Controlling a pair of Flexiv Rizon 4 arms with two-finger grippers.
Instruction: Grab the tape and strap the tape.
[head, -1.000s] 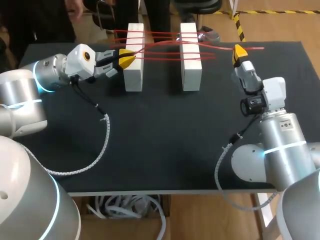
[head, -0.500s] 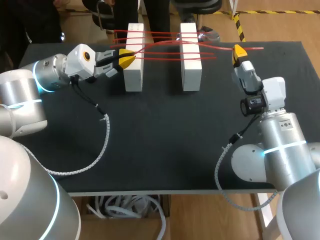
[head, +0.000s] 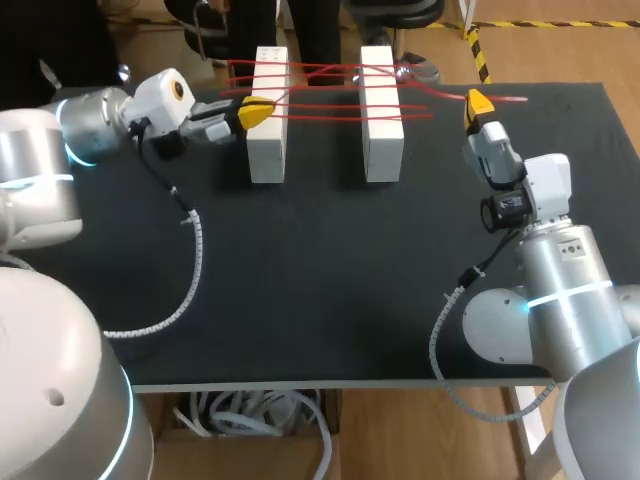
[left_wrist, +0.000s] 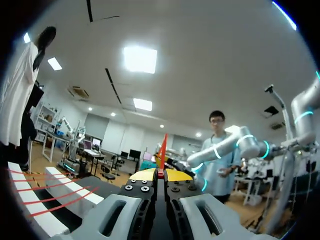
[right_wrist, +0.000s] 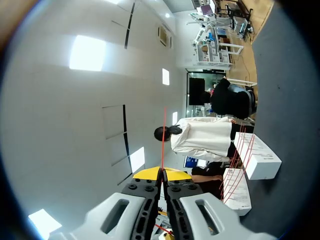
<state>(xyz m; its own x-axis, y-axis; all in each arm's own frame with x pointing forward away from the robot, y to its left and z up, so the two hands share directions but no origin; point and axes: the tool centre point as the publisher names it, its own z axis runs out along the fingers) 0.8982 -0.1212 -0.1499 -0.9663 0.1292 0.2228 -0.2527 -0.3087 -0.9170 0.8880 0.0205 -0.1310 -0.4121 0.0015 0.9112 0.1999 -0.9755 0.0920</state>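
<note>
My left gripper is pinched shut on one end of the red tape, and my right gripper is clamped on the other end. The tape runs in several strands across the left block and right block, which stand apart at the far side of the black table.

We see a table with a black top. On its far half lie two long, narrow white blocks, set parallel with a strip of bare black between them. The left block and the right block do not touch, and each turns a short end toward the table's near edge. Both wrist views catch the same pair side by side.
</note>
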